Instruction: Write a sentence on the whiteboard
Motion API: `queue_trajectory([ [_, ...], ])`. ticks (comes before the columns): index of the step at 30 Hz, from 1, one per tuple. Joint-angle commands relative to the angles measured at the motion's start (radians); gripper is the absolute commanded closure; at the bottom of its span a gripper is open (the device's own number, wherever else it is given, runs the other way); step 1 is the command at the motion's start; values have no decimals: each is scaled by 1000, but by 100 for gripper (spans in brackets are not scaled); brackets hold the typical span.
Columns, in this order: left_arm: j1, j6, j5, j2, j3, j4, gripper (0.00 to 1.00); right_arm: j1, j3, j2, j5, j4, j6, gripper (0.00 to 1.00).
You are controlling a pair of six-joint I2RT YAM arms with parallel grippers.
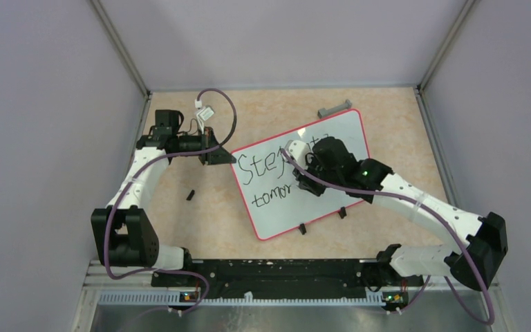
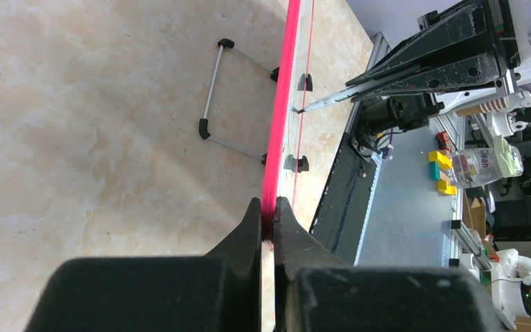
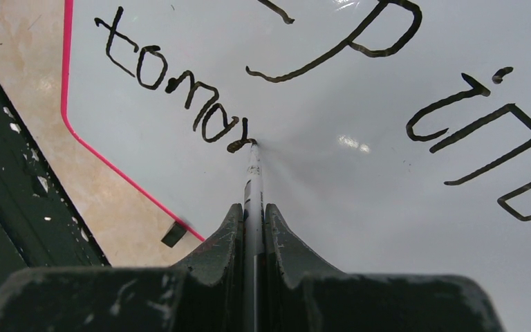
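Observation:
The whiteboard (image 1: pixel 276 207), white with a pink-red rim, lies tilted on the table. Black lettering, the sentence (image 1: pixel 257 169), runs in two lines starting with a large "S"; the lower line reads "tomor" (image 3: pixel 173 83). My right gripper (image 3: pixel 253 207) is shut on a thin marker (image 3: pixel 252 180), whose tip touches the board at the end of the last letter. In the top view the right gripper (image 1: pixel 311 176) covers the middle of the writing. My left gripper (image 2: pixel 268 207) is shut on the whiteboard's pink rim (image 2: pixel 280 104) at its left corner (image 1: pixel 229 153).
A grey bar (image 1: pixel 335 108) lies on the table beyond the board. A small black piece (image 1: pixel 190 195) lies left of the board. Two black clips (image 1: pixel 303 228) sit on the board's near edge. A wire stand (image 2: pixel 218 90) shows in the left wrist view.

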Motion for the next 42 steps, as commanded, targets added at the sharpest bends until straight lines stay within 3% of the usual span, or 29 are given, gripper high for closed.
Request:
queue_trajectory([
  [1, -4, 32, -26, 8, 3, -2, 100, -18, 41, -32, 13, 2, -26, 100],
  [23, -6, 39, -21, 14, 11, -13, 100, -19, 80, -3, -5, 24, -23, 100],
  [42, -6, 39, -22, 12, 2, -10, 100, -19, -48, -54, 61, -5, -44, 100],
])
